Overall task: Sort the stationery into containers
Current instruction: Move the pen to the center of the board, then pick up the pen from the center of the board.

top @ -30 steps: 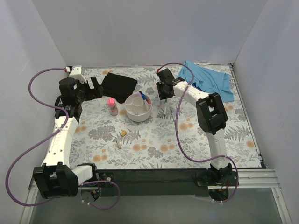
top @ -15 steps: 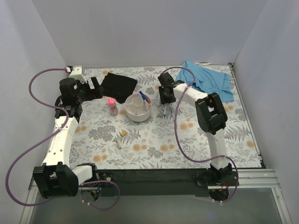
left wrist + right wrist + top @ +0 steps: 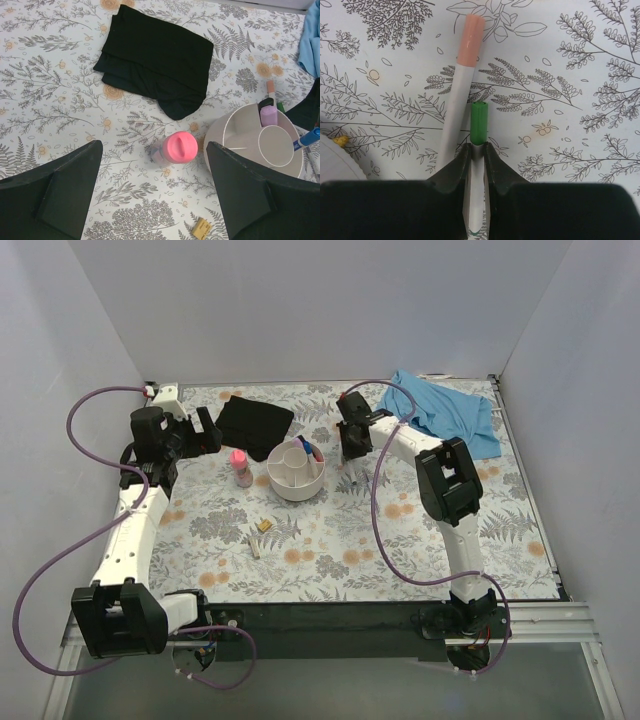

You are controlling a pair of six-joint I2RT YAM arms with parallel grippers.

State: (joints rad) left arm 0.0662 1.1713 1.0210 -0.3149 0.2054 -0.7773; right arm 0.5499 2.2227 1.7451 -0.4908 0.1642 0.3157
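The white compartment bowl [image 3: 297, 472] stands mid-table and holds a pink tube [image 3: 268, 115] and a blue-capped pen [image 3: 311, 136]. Just right of it my right gripper [image 3: 353, 455] is shut on the white barrel of a green-capped pen [image 3: 479, 122] lying on the table. A peach-capped pen [image 3: 462, 80] lies alongside, touching it. My left gripper [image 3: 152, 165] hangs open above the pink-capped bottle [image 3: 180, 148], which stands upright left of the bowl. A tiny tan piece [image 3: 201, 228] lies nearer, and a second pale piece [image 3: 254, 542] beside it.
A flat black pouch [image 3: 255, 422] lies behind the bottle. A blue cloth [image 3: 450, 415] is bunched at the far right corner. The bowl's rim [image 3: 335, 160] shows just left of the right fingers. White walls enclose the floral table on three sides.
My right gripper has dropped a little and its jaws have closed onto the green-capped pen. The left arm has barely shifted and stays open.
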